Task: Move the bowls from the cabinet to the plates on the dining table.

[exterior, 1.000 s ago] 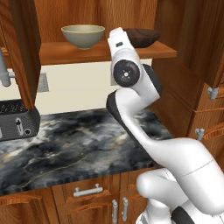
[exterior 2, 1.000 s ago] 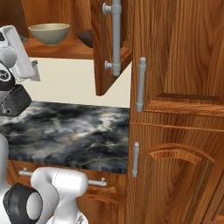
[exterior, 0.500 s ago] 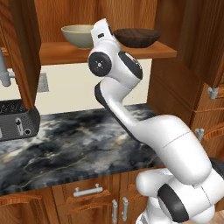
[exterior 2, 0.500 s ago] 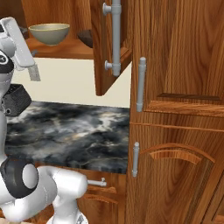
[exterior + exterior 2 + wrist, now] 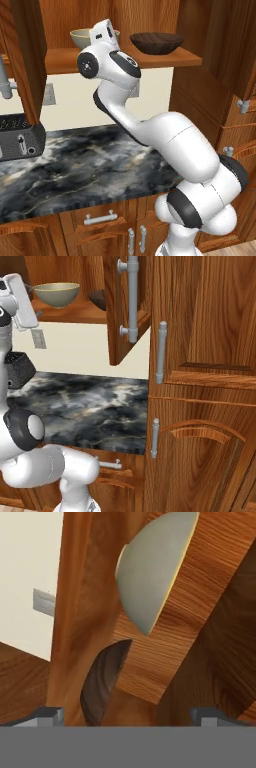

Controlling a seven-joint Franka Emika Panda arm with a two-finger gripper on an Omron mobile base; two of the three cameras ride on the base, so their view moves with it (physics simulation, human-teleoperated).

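No text, label, brand, number or sign can be read in any of the three views; the wooden doors of the cabinet (image 5: 200,321) carry only grain and plain grey bar handles; the two bowls on the shelf, the pale bowl (image 5: 82,37) and the dark bowl (image 5: 156,42), have bare surfaces; the marble worktop (image 5: 75,170) shows only veins; the dark appliance (image 5: 17,142) at the left has small marks on its front (too small to read as letters).
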